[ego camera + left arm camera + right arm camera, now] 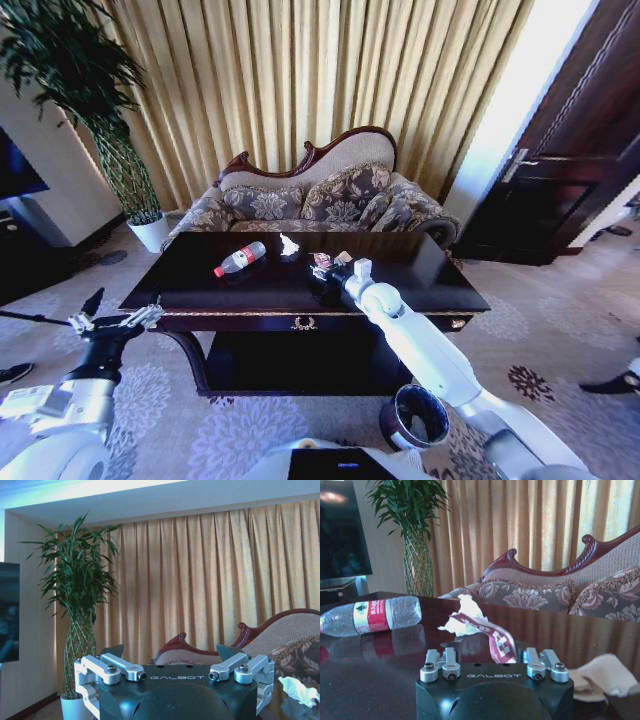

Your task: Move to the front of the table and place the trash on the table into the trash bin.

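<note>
The dark glossy table point(420, 282) stands straight ahead. On it lie a clear bottle point(240, 258) with a red cap and label, a crumpled white tissue point(289, 246) and pinkish wrappers point(343, 258). My right gripper point(322, 272) reaches over the table's middle and is closing on a red-and-white wrapper point(500, 642), which sticks up from my right gripper point(501, 655). Beyond it lie the tissue point(462, 621) and the bottle point(370, 615); a pale crumpled piece point(600, 677) lies beside it. My left gripper point(112, 318) hangs open off the table's left end. The trash bin point(415, 417) stands on the floor under my right arm.
A patterned sofa point(310, 195) stands behind the table before gold curtains. A tall plant in a white pot point(150, 232) is at the back left, a dark door point(560, 170) at the right. Carpeted floor surrounds the table.
</note>
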Available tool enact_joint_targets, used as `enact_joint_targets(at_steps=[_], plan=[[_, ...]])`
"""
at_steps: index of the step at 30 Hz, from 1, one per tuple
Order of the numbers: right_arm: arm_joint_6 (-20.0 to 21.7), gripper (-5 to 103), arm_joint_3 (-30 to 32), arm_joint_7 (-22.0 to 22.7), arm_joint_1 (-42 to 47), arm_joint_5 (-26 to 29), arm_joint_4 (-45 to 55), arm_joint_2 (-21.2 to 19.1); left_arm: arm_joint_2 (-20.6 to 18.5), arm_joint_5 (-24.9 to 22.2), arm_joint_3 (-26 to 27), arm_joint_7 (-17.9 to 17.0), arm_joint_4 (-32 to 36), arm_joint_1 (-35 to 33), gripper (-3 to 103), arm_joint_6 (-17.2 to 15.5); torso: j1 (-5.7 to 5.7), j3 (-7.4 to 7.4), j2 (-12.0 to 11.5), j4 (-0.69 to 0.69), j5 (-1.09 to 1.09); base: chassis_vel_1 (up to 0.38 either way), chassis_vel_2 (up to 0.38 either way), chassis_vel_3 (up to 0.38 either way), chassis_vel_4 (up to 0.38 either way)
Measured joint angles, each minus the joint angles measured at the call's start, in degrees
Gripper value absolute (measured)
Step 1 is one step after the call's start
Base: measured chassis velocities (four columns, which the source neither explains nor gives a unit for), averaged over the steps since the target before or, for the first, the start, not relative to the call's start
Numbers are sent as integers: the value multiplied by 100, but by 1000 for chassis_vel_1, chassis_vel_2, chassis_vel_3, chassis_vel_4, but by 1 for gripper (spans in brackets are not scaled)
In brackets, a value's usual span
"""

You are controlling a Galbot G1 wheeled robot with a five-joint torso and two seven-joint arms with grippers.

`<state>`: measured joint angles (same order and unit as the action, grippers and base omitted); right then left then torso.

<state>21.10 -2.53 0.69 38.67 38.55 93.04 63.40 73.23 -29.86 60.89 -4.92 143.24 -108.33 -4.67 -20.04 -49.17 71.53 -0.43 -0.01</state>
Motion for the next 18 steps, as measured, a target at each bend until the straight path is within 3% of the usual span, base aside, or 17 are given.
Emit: enact_joint_targets(at_steps=[2,5,9,14,18], plan=[[-7,42,-8,4,-25,0,-9,-6,0,0,6,0,0,13,100,1,0,0,0,0,0,0,0,0,0],[-9,37,-9,14,-28,0,-20,-8,8,-1,11,-1,0,12,100,2,0,0,0,0,0,0,0,0,0],[-10,15,9,21,-15,0,-23,-18,4,-5,22,-1,0,23,100,4,1,0,0,0,0,0,0,0,0],[-23,2,28,22,-6,3,-23,-39,0,-7,3,-1,-1,42,100,4,1,0,0,0,0,0,0,0,0],[-45,1,44,22,16,5,-22,-50,5,-6,-8,-1,0,44,100,4,1,0,0,0,0,0,0,0,0]])
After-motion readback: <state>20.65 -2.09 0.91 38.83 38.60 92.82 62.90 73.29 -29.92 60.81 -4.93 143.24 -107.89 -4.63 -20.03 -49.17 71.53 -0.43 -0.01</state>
